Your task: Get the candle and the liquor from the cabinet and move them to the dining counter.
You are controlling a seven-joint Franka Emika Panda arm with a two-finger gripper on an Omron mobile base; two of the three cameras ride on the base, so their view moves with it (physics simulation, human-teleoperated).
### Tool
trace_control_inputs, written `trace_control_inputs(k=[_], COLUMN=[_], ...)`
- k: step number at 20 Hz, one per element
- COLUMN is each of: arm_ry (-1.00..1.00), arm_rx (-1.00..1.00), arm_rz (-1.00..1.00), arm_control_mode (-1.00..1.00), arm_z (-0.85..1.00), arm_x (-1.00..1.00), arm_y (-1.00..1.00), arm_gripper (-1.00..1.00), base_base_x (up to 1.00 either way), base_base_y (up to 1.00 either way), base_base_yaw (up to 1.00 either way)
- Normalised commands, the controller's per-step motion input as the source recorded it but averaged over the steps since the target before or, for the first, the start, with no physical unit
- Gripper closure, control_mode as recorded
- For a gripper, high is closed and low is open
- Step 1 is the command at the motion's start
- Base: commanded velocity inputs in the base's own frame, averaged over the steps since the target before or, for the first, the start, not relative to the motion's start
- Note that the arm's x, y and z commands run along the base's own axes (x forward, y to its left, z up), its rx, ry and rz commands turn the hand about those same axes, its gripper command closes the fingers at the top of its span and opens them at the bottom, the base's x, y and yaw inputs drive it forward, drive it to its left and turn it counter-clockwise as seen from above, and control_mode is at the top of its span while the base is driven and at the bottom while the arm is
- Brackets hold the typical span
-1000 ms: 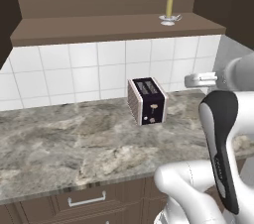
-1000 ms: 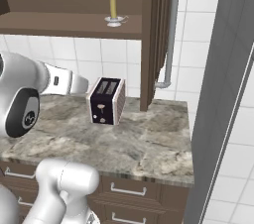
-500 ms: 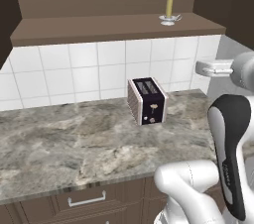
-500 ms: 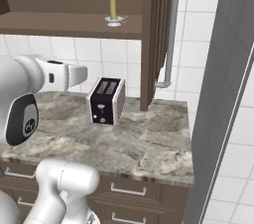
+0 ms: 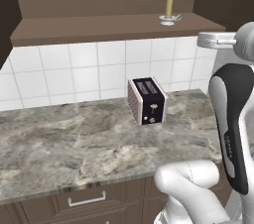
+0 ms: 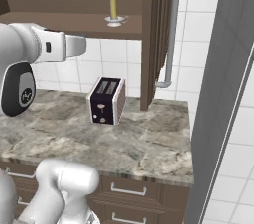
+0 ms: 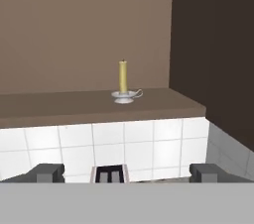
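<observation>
While the jaws stand wide open and hold nothing, the gripper (image 7: 126, 172) looks toward the open cabinet (image 7: 74, 105). Ahead of it and higher, the candle (image 7: 123, 77) stands upright in its white saucer on the brown shelf, near the right wall, with its long axis vertical. Below the shelf, a toaster (image 5: 147, 100) sits on the marble worktop (image 5: 69, 143). I think the hand must rise and go forward, to close on the candle from the sides.
</observation>
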Motion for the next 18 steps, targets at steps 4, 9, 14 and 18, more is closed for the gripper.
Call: trace_control_inputs(k=[4,9,14,18], arm_ry=[-0.01,-0.08,0.00,0.00], arm_rx=[0.00,0.00,0.00,0.00], arm_rz=[0.00,0.00,0.00,0.00], arm_control_mode=[-1.00,-1.00,-1.00,-1.00], arm_z=[0.09,0.01,0.16,0.02], arm_x=[0.30,0.32,0.25,0.40], arm_y=[0.00,0.00,0.00,0.00], arm_gripper=[-1.00,-1.00,-1.00,-1.00], base_base_x=[0.00,0.00,0.00,0.00], base_base_y=[0.00,0.00,0.00,0.00], base_base_yaw=[0.00,0.00,0.00,0.00])
